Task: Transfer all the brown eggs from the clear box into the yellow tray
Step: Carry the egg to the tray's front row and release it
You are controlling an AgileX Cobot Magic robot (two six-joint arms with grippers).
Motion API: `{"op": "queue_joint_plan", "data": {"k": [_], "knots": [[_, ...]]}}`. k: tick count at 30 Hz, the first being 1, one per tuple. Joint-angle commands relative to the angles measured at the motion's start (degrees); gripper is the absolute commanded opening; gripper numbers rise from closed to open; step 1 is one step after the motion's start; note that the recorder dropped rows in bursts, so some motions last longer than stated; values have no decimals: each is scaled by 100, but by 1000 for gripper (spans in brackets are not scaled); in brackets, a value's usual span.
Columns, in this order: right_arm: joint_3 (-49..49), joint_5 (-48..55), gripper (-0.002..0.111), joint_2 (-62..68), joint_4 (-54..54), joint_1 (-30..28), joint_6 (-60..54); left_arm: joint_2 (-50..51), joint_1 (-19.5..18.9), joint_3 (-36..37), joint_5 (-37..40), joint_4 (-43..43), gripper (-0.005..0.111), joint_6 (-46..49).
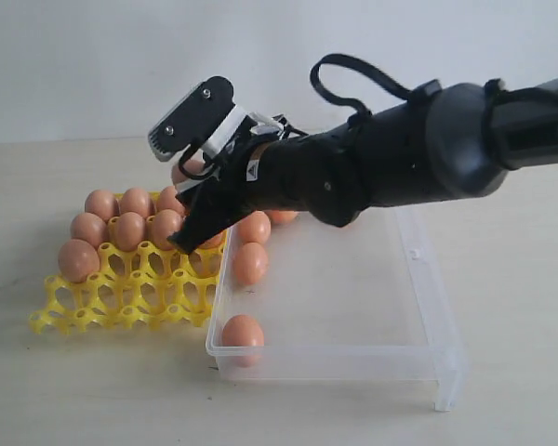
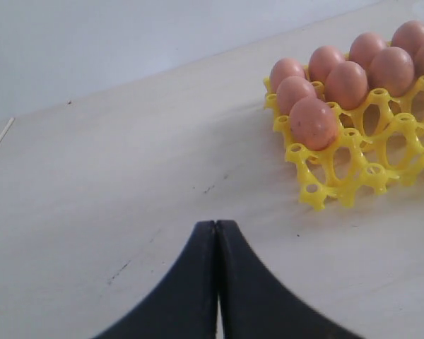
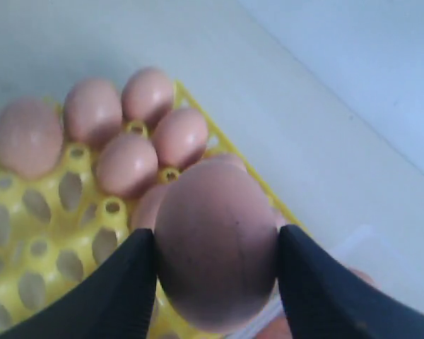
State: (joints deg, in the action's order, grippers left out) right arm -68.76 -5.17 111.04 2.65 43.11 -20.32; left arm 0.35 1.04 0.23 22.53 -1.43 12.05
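Brown egg poised over the tray's box-side edge

Right jaws grip one smooth orange-brown egg (image 3: 215,247) across its narrow width, hanging above the bright yellow plastic lattice tray (image 1: 121,311) on the side next to the large clear shallow plastic box (image 1: 325,351). Seated eggs (image 1: 130,228) fill the far rows and open cups lie toward the camera, so the set-down, I judge, wants a move across the tray and down into a bare cup. At least three loose eggs (image 1: 250,263) remain in the box. Left jaws are closed on nothing over the pale bench (image 2: 92,176) — off the tray's other side, the farther arm
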Motion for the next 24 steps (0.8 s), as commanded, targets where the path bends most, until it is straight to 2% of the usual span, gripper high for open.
{"op": "queue_joint_plan", "data": {"k": [1, 6, 10, 18, 24], "knots": [[34, -1318, 0, 394, -654, 227, 1645, -35, 11, -23, -26, 0, 0, -32], [-50, -2363, 0, 868, -1956, 282, 3498, -35, 11, -23, -26, 0, 0, -32], [-520, -2411, 0, 1277, -2919, 282, 4523, -35, 11, -23, -26, 0, 0, -32], [-1282, -2369, 0, 1912, -3004, 282, 4885, -35, 11, -23, -26, 0, 0, -32], [-1360, -2052, 0, 2071, -3004, 282, 4885, -35, 11, -23, -26, 0, 0, -32]]}}
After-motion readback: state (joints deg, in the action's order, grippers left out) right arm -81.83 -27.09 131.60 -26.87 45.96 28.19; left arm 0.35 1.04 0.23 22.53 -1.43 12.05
